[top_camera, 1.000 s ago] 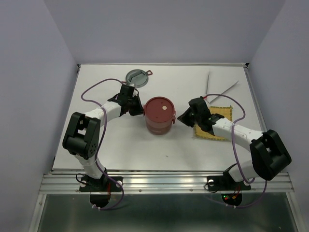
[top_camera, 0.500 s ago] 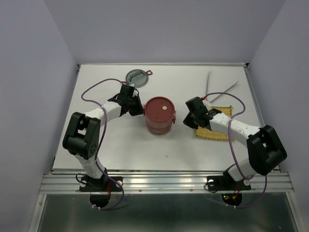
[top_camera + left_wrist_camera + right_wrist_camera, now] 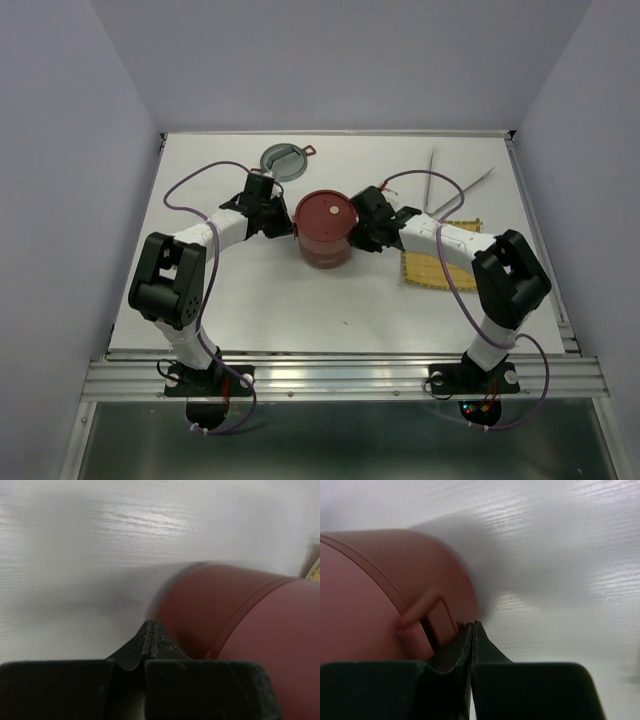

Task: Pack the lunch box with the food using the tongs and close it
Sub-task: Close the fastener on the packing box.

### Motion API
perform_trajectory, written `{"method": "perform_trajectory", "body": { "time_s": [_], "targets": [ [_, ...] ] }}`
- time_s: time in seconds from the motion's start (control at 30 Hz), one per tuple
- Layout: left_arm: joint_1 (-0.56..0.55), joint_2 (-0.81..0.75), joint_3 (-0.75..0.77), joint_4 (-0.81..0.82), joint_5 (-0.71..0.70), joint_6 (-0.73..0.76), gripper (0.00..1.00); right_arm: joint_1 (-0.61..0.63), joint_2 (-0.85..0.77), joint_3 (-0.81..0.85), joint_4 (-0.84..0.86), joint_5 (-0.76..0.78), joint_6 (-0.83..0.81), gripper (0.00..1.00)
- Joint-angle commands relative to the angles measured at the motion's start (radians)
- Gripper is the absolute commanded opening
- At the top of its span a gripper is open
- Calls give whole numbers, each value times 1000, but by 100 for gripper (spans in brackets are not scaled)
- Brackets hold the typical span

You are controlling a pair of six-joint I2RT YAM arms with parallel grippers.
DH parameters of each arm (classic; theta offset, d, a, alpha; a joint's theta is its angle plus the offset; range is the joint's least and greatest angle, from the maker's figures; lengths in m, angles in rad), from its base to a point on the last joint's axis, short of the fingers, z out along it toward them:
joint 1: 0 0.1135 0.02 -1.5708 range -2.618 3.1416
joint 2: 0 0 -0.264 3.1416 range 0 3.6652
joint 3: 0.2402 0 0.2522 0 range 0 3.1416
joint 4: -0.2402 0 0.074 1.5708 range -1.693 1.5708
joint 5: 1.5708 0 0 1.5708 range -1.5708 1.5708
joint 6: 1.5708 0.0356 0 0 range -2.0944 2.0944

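Since lid [image 3: 322,212] sits on lunch box [image 3: 325,250], middle of surface [image 3: 260,300], closing step judged in hand. Left tool [image 3: 283,222] pinched shut, empty, just beside box wall. Right tool [image 3: 360,230] pinched shut, empty, at side handle [image 3: 427,617]. Next: probably seat or latch squarely, no tipping. Count: one box, one tongs [image 3: 431,178], one mat [image 3: 440,265], one grey disc [image 3: 284,158]. No food in sight.

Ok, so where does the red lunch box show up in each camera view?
Top external: lunch box at the picture's centre.
Left wrist: right half, just beyond the shut left pincer.
Right wrist: left side, its side handle beside the shut right pincer.
Shared landmark: the white table beneath it.
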Motion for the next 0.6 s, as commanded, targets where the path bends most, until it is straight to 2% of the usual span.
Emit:
{"method": "perform_trajectory", "body": {
  "time_s": [0.0, 0.2, 0.37, 0.57],
  "targets": [
    [-49, -29, -21, -1, 33, 8, 0, 44, -8, 64, 123, -69, 4, 1],
    [-60, -23, -18, -1, 28, 5, 0, -14, -157, -80, 122, 29, 26, 1],
    [-62, -18, -13, -6, 21, 12, 0, -147, -278, -203, 122, 28, 17, 1],
    [-55, -17, -5, -17, 7, 17, 0, -282, -243, -182, 122, -47, -84, 1]
  ]
}}
